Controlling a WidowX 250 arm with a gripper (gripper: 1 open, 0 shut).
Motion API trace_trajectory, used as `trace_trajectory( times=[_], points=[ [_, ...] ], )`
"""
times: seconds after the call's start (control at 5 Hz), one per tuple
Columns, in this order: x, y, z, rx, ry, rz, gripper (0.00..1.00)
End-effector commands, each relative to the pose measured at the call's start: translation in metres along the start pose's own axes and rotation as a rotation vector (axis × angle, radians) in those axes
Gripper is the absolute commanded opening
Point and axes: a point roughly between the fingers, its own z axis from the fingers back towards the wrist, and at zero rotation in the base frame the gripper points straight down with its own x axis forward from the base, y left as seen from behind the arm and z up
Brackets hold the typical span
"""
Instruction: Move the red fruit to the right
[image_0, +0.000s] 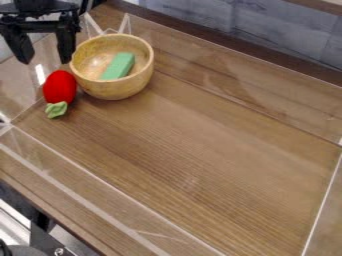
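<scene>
The red fruit lies on the wooden table at the far left, its light green leafy end pointing down toward the near edge. It rests just left of the wooden bowl, close to touching its side. My gripper hangs open above and behind the fruit, slightly to its left, with its two black fingers spread apart and nothing between them. It is not touching the fruit.
A green block-shaped item lies inside the bowl. Clear plastic walls fence the table along the near and left sides. The wooden surface stretches to the right of the bowl.
</scene>
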Motion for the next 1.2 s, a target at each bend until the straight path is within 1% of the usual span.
trace_trajectory(
  times=[0.0,0.2,0.4,0.8,1.0],
  points=[
    [0.02,-0.008,0.006,0.011,-0.075,0.001,1.0],
    [0.03,-0.013,-0.004,0.019,-0.082,0.01,1.0],
    [0.043,-0.014,-0.002,0.027,-0.086,0.025,1.0],
    [0.062,-0.01,0.002,0.045,-0.087,0.048,1.0],
    [0.06,-0.001,-0.004,0.056,-0.083,0.032,1.0]
  ],
)
